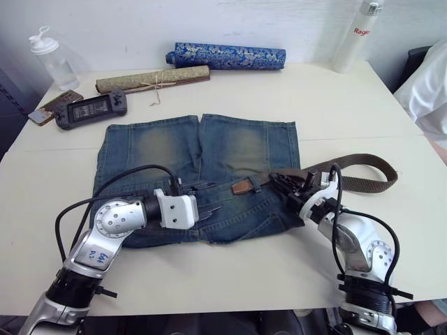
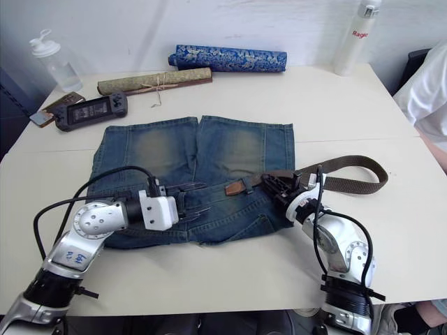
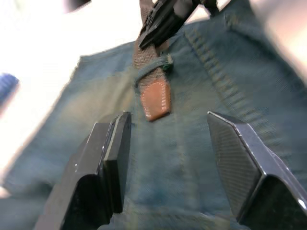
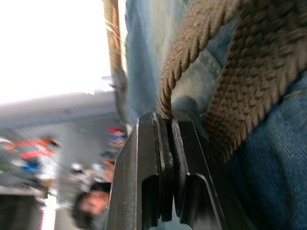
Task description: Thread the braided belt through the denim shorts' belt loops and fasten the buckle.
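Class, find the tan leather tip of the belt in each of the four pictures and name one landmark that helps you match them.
Left eye view: tan tip on the shorts' waistband, between the two grippers.
Right eye view: tan tip at the same spot.
Left wrist view: tan tip past the open fingers, just through a belt loop.
Right wrist view: not seen; braided belt pinched.
Shared landmark: right gripper.

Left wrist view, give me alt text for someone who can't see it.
The braided belt's tan leather tip pokes out of a belt loop on the denim shorts, just ahead of the open left gripper. Beyond the loop, the right gripper pinches the belt.
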### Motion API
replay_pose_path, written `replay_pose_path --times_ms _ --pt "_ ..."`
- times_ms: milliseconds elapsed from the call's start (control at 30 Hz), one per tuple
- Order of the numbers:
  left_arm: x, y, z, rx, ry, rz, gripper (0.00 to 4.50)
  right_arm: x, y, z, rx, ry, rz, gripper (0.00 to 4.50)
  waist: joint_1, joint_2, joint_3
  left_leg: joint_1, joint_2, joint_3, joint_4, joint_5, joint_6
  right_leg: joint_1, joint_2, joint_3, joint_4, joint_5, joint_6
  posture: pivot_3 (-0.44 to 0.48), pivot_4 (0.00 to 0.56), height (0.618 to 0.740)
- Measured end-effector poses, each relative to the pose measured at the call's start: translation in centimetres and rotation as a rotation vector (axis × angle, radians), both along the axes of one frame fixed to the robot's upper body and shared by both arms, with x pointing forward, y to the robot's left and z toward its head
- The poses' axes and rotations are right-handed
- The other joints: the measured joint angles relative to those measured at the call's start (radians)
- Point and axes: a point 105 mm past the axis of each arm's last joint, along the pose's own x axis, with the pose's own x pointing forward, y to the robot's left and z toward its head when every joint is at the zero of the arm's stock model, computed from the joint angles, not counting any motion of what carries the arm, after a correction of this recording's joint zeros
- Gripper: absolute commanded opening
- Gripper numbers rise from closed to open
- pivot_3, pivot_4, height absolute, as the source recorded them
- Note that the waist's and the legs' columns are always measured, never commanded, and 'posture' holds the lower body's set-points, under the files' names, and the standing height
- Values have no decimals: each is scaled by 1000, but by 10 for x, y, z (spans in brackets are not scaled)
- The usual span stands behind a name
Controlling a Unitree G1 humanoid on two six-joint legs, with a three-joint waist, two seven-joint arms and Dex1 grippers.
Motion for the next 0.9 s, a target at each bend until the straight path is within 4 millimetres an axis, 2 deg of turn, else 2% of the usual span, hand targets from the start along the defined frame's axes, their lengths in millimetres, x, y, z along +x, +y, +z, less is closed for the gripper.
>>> replay_pose_path --times_ms 167,267,333,467,633,900 --pt "7 -11 -5 9 -136 -46 2785 -1 3 0 88 5 -16 0 -18 0 0 -2 0 -1 0 0 1 -5 0 0 5 -1 -1 0 150 645" --pt "21 -18 4 37 -247 -56 2785 -9 6 -1 119 -16 -12 0 -17 0 0 -3 0 -1 0 1 2 -6 0 0 6 -1 -1 0 150 645" --pt "23 -22 7 41 -285 -72 2785 -12 9 -4 139 -10 -6 0 -20 1 -1 -2 -1 0 0 1 2 -6 0 1 6 -1 -1 0 150 645" --pt "25 -23 -2 54 -284 -78 2785 -17 12 -4 126 -19 9 0 -24 1 -1 -3 -1 -1 0 1 2 -8 0 1 8 -1 -1 0 150 645" --pt "23 -22 -6 83 -295 -97 2785 -18 14 -4 137 -8 1 0 -24 1 -1 -2 -1 -1 0 1 2 -8 0 1 8 -2 -1 0 150 645" --pt "31 -25 -11 156 -306 -73 2785 -18 15 -3 140 -12 -2 0 -25 1 -1 -2 -1 -1 0 1 3 -8 0 1 8 -2 -1 0 150 645"
